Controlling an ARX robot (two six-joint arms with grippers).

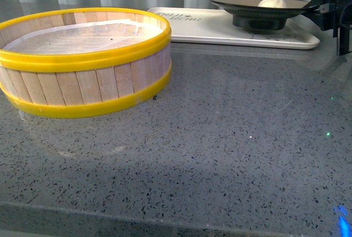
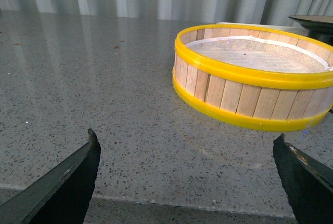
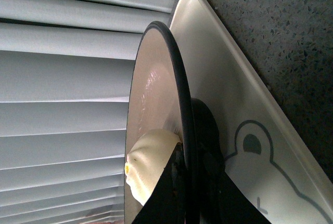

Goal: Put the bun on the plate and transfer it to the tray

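My right pincer pinches the rim of the plate from its right side, one finger above and one below the black edge, and the bun sits inside the plate just beside that grip. The plate is over the tray at the far right of the table, its foot at or just above the tray's surface; I cannot tell whether it touches, so what is left is straight down and let go. My left pincer hangs spread and empty near the table's front left.
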